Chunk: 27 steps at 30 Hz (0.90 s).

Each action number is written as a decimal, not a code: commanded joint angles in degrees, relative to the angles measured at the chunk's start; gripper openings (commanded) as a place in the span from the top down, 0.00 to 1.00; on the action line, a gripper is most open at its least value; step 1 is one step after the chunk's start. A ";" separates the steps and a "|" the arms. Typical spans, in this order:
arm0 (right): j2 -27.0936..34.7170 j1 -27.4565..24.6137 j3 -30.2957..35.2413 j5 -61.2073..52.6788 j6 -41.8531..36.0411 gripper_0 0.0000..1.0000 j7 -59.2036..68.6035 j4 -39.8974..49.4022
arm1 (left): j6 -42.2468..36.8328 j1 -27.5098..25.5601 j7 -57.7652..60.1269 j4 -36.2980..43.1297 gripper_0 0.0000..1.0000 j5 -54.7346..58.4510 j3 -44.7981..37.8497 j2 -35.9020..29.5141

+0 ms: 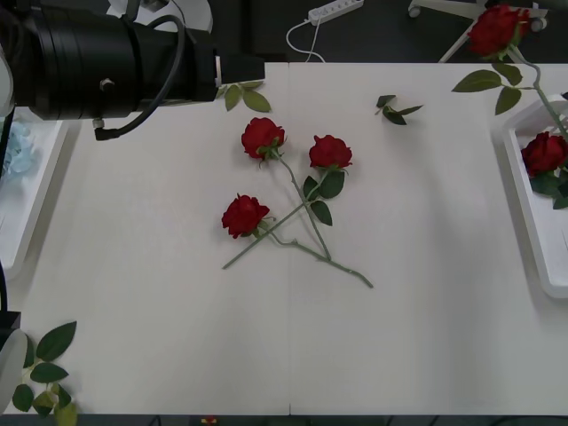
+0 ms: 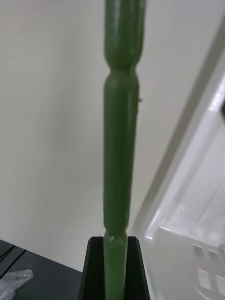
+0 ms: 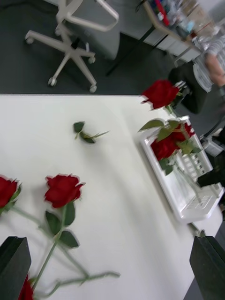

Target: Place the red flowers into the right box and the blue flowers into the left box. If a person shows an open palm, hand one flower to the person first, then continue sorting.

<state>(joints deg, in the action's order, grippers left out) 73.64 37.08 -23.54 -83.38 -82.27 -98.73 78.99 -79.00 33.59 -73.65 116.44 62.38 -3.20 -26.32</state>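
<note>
My right gripper (image 2: 115,243) is shut on the green stem of a red flower (image 1: 497,28), whose bloom stands high over the table's far right corner, above the right box (image 1: 525,213). Another red flower (image 1: 543,153) lies inside that white tray. Three red flowers (image 1: 263,137) (image 1: 330,152) (image 1: 244,216) lie with stems crossed at the table's middle. The left box (image 1: 34,209) sits at the left edge with a pale blue flower (image 1: 16,149) in it. My left arm (image 1: 106,58) hovers over the far left, its gripper (image 3: 110,246) open and holding nothing.
A loose leaf sprig (image 1: 396,109) lies far right of centre, and green leaves (image 1: 245,97) lie beside the left arm. More leaves (image 1: 46,366) sit at the near left corner. Office chairs and a power strip (image 1: 335,11) are beyond the table.
</note>
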 commanded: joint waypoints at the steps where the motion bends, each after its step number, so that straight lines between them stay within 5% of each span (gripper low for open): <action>1: 6.34 1.68 1.30 1.81 -0.70 1.00 -3.22 -5.17 | -3.27 -5.20 -7.21 2.30 0.00 0.64 -1.81 -5.85; 14: 8.80 -3.95 1.74 6.91 5.54 1.00 -23.70 -20.63 | -3.53 -8.98 -18.02 -3.94 0.00 -0.33 -0.93 -9.10; 27: -0.25 -5.97 5.34 19.74 14.59 1.00 -23.52 -31.00 | -2.65 -8.80 -17.93 -4.55 0.00 -1.03 0.83 -9.01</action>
<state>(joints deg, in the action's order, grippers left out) 74.89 32.05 -19.44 -65.86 -69.80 -121.02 49.42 -82.19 24.77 -89.29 111.44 61.96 -3.46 -33.51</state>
